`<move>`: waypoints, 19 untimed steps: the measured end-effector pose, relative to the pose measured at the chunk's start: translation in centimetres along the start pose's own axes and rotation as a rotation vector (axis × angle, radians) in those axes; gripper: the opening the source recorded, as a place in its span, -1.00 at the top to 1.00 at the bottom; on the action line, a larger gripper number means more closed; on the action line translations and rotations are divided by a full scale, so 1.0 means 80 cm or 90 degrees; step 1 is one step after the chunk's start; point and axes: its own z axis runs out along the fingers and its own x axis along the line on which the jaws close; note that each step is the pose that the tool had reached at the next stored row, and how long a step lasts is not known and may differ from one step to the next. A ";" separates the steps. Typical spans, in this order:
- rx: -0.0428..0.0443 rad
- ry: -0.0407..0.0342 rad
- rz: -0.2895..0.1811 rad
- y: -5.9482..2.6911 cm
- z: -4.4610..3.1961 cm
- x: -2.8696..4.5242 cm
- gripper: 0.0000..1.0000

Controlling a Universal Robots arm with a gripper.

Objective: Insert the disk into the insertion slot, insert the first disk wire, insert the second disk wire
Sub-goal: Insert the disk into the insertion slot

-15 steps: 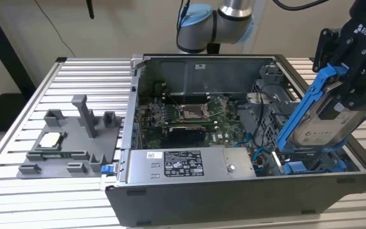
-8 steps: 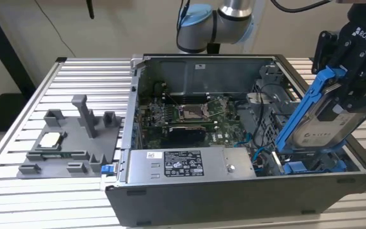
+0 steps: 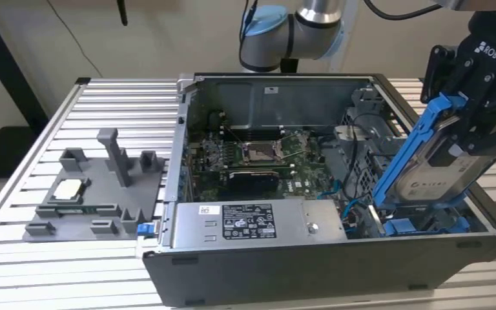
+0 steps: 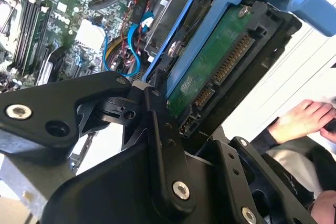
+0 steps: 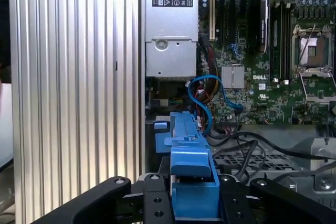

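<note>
My gripper (image 3: 465, 132) is shut on the disk (image 3: 433, 169), a silver-grey drive in a blue carrier frame. The disk stands steeply tilted at the exterior view's right, inside the open computer case (image 3: 317, 258). Its lower end reaches the insertion slot (image 3: 422, 224), a bay with blue fittings at the case's near right corner. In the second wrist view the disk's green board and connectors (image 4: 216, 60) face the camera between my black fingers (image 4: 160, 140). In the first wrist view the blue carrier (image 5: 190, 148) runs from the gripper (image 5: 191, 195) toward the case. A blue wire (image 5: 202, 85) loops loose beside the slot.
A grey labelled power-supply box (image 3: 248, 223) lies along the case's front, left of the slot. The motherboard (image 3: 257, 155) covers the left and middle of the case floor. A perforated metal cage (image 5: 247, 158) sits close to the disk. A grey fixture plate (image 3: 93, 187) rests on the ribbed table. A person's hand (image 4: 304, 119) is nearby.
</note>
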 end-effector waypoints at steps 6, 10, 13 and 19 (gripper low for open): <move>0.0000 0.0000 0.000 0.000 0.0024 0.0000 0.35; 0.0000 0.0000 0.000 0.000 0.0025 0.0000 0.35; 0.0000 -0.0001 0.000 0.000 0.0026 0.0000 0.35; 0.0000 -0.0001 0.000 -0.001 0.0080 0.0000 0.35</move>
